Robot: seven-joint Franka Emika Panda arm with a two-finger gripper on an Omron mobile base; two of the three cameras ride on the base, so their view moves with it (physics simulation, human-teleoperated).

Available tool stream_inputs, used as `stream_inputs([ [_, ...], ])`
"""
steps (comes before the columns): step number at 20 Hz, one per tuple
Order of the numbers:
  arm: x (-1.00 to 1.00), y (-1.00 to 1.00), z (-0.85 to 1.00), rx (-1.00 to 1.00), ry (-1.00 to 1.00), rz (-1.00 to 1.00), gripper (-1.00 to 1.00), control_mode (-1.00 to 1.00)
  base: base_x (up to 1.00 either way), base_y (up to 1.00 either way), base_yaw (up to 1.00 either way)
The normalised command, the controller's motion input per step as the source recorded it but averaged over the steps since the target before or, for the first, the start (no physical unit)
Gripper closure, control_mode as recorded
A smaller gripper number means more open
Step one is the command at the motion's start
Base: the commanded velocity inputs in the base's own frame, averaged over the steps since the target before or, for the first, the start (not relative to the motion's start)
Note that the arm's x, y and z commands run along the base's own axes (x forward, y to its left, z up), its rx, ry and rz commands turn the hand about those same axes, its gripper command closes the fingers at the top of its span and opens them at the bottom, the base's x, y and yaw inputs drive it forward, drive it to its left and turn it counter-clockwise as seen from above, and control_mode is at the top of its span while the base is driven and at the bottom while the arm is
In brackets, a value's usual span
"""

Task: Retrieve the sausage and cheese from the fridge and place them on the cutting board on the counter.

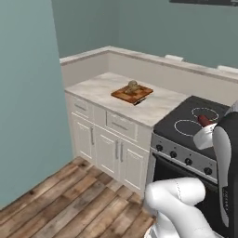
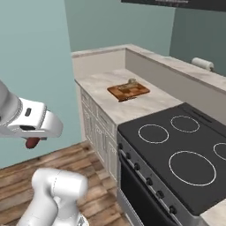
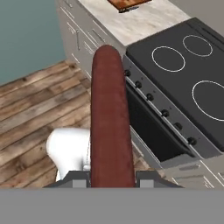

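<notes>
Tool (image 3: pixel 112 181) clamps the sausage (image 3: pixel 109 122), held above the floor (image 3: pixel 35 109).

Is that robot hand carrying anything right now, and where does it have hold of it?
Yes: the gripper is shut on the sausage, pinching it near one end, so most of its length juts out past the fingers.

Cutting board (image 1: pixel 132 92) on counter (image 1: pixel 100 88), cheese (image 1: pixel 133 85) on it, stove (image 2: pixel 185 150) right
</notes>
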Motion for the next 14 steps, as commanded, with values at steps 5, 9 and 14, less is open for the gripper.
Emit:
stream_inputs([
  [5, 0.0, 0.0, 0.0, 0.0, 0.0, 0.0, 1.0, 1.0, 0.63, 0.82, -0.24],
  [9, 0.0, 0.0, 0.0, 0.0, 0.0, 0.0, 1.0, 1.0, 0.48, 0.81, -0.31],
  [14, 0.0, 0.0, 0.0, 0.0, 0.0, 0.0, 1.0, 1.0, 0.58, 0.58, -0.31],
])
